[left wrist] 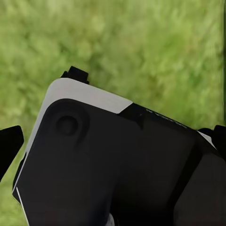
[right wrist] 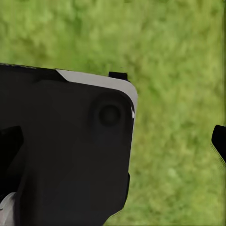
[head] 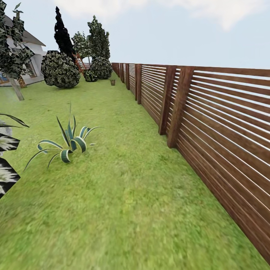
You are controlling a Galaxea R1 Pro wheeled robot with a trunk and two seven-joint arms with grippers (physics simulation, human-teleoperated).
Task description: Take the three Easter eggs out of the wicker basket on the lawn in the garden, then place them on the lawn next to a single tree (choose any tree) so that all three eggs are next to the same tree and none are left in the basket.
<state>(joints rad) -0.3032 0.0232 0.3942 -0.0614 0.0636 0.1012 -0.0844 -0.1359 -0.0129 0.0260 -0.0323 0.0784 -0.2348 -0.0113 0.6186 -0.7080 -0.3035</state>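
Observation:
The lawn [head: 123, 195] stretches ahead of me in the head view. At its far left stands a tree [head: 16, 89] with a pale trunk and a dark, patchy canopy. The Easter eggs are out of view. Far off by the fence sits a small brown object [head: 112, 82], too distant to tell whether it is the wicker basket. In the left wrist view my left gripper [left wrist: 113, 141] is open, its black fingertips [left wrist: 9, 146] wide apart over grass and my own black-and-white body. My right gripper [right wrist: 113, 141] is likewise open in the right wrist view, holding nothing.
A brown slatted fence [head: 210, 112] runs along the right side into the distance. A striped spiky plant [head: 69, 144] grows left of centre. Round bushes [head: 60, 69], dark conifers [head: 62, 33] and a white house [head: 32, 56] stand at the back left.

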